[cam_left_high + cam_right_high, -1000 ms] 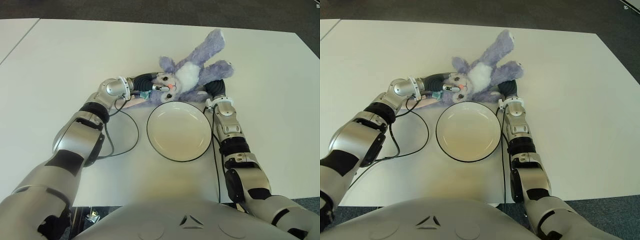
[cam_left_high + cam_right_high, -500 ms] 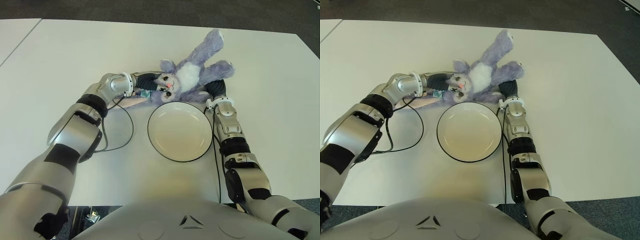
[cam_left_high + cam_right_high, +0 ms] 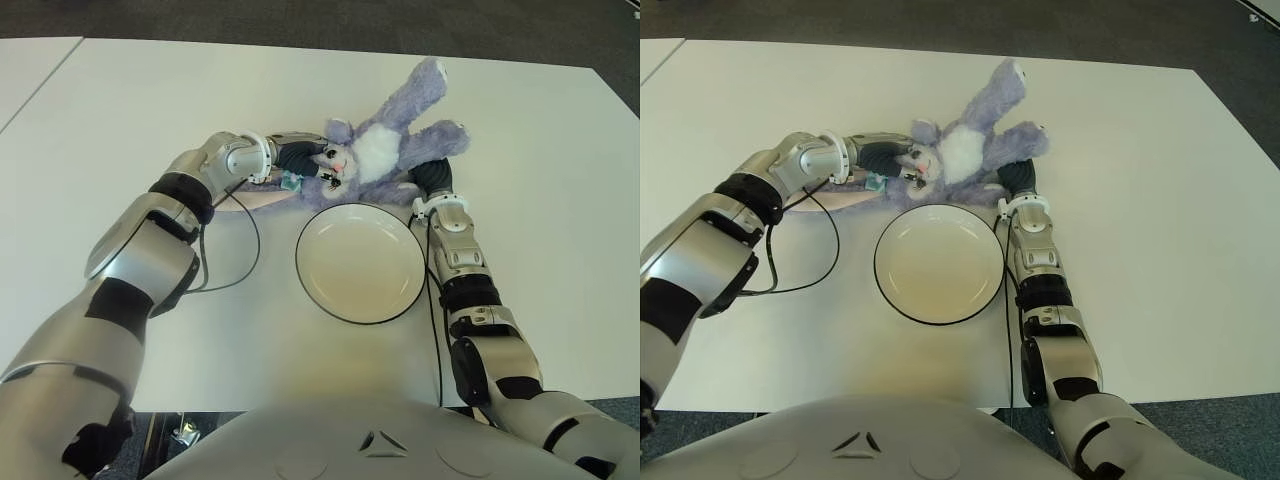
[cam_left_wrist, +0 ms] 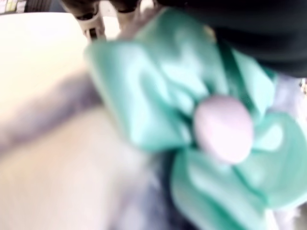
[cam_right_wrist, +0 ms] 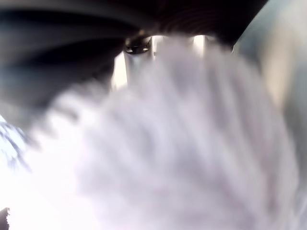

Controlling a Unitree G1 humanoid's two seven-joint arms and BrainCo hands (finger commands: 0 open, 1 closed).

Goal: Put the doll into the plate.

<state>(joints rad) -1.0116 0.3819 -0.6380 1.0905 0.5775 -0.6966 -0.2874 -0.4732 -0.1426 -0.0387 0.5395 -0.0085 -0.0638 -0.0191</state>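
Left hand (image 3: 300,162) grips the doll (image 3: 385,155) at its head; right hand (image 3: 430,178) grips its lower body. The doll lies on the table (image 3: 120,120) between both hands, just beyond the plate (image 3: 358,262).

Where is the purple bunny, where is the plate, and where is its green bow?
doll (image 3: 378,152), left eye view, on its white belly.
plate (image 3: 358,262), left eye view, on the bare middle of the dish.
green bow (image 4: 158,100), left wrist view, on one loop of the ribbon.
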